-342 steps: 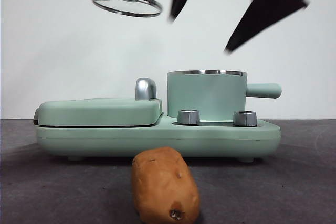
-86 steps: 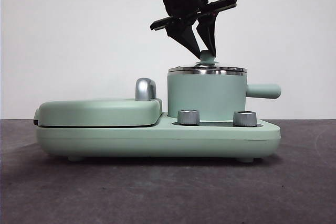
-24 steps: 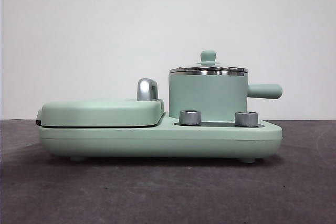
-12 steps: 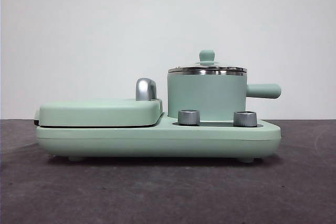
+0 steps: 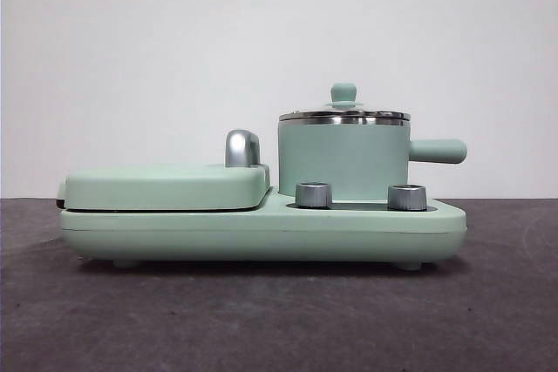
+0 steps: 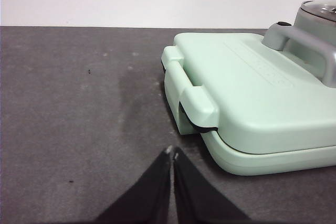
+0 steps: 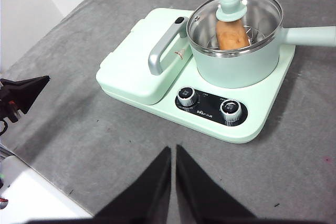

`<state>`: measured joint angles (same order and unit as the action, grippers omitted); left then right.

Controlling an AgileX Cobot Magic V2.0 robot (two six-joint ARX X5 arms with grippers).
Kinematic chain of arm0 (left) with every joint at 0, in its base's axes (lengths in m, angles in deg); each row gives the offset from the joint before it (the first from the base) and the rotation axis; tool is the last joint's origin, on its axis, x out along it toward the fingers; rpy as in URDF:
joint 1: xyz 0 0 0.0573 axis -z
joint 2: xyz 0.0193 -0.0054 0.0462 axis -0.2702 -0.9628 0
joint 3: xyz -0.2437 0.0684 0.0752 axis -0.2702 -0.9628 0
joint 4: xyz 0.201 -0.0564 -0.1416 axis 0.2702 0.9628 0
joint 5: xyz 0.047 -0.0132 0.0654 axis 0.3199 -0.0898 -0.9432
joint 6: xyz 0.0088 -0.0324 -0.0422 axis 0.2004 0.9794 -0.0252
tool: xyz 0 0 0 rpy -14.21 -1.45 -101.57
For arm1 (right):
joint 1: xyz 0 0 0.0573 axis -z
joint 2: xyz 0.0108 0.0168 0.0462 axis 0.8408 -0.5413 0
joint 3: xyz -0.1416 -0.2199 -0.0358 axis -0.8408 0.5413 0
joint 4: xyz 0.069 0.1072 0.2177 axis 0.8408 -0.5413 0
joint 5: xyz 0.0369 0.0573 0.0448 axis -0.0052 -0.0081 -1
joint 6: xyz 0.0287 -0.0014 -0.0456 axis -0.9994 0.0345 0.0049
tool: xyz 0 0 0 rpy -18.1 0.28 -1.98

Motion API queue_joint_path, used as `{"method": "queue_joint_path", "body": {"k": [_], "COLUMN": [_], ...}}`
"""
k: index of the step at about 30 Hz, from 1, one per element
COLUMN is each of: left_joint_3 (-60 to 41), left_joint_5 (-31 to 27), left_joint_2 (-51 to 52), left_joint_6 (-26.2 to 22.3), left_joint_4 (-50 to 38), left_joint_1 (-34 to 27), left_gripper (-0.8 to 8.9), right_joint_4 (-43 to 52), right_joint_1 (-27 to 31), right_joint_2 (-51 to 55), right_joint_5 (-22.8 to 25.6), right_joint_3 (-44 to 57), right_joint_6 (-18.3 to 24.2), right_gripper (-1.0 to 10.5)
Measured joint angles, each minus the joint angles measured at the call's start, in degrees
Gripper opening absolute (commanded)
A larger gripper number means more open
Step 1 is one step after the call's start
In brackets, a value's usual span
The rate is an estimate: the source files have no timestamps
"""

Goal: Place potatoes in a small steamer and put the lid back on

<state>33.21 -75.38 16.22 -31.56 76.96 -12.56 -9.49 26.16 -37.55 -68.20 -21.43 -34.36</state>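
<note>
Potato (image 7: 232, 33) sits inside the pot (image 7: 239, 61) under the seated lid (image 7: 234, 17), at the cooker's (image 7: 157, 66) knob end; left gripper (image 6: 172, 153) and right gripper (image 7: 173, 149) both pinched together, empty, clear of it; task looks done, so simply hold off.

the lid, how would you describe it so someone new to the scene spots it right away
Find the mint-green cooker on the grey table. Beside its flat griddle plate stands the small steamer, and the lid sits on top. It is the only clear glass piece, steel-rimmed with a green knob, and the potato shows through it.
</note>
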Motion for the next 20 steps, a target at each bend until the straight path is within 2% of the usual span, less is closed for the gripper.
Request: {"method": "queue_joint_path", "body": {"k": [11, 13, 16, 20], "left_joint_3": [0.0, 0.0, 0.0, 0.0], "left_joint_5": [0.0, 0.0, 0.0, 0.02], "left_joint_2": [0.0, 0.0, 0.0, 0.0], "left_joint_6": [-0.11, -0.11, -0.11, -0.11], "left_joint_4": [0.0, 0.0, 0.0, 0.0], "left_joint_1": [0.0, 0.0, 0.0, 0.0], "left_gripper": [0.08, 0.08, 0.08, 0.08], "right_joint_4": [0.63, 3.82, 12.63, 28.06], "right_joint_1": [-0.02, 0.48, 5.29, 15.13], "right_joint_2": [0.02, 0.68, 4.22, 12.9], "right_joint_5": [0.02, 3.1, 8.85, 8.98], "right_joint_3": [0.17, 1.7, 8.44, 24.22], "right_joint_6": [0.0, 0.85, 4.22, 8.61], "right_gripper": [0.1, 0.1, 0.1, 0.1]}}
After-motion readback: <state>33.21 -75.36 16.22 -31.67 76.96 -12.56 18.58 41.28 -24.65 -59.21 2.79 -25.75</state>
